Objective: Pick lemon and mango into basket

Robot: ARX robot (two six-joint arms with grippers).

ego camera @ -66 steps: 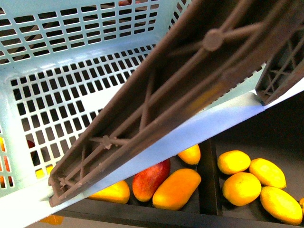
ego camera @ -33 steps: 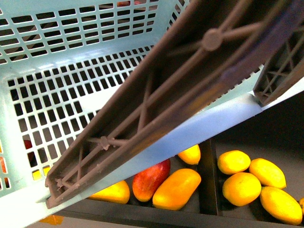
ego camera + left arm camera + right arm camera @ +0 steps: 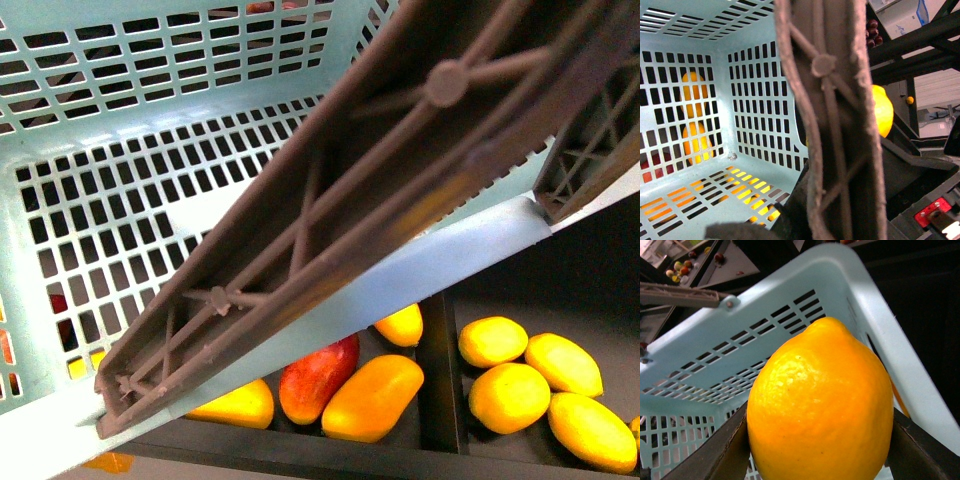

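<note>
Since a second ago the basket has not been visibly shifted, the lower end of its brown handle being kept in the same place in the front view, and the fruit beneath has been left where it was. The lemon is clamped across its belly by the right hand, one dark finger being pressed against each flank. It is held in the air close against the basket's pale rim; whether it is already over the opening cannot be told, and no fruit is seen on the slotted floor. It is judged to be light and firm, with a waxy rind that may slip, so the grip across the widest part is well chosen and need only be loosened once the floor is below. The mango is lying in a dark tray under the basket, touching a red mango, with yellow fruits in the next compartment. It is judged heavier, smooth and easily bruised, and is best taken across its middle with moderate pressure. The left hand is not clearly shown in its wrist view, which is filled by the handle, so its state cannot be told.
</note>
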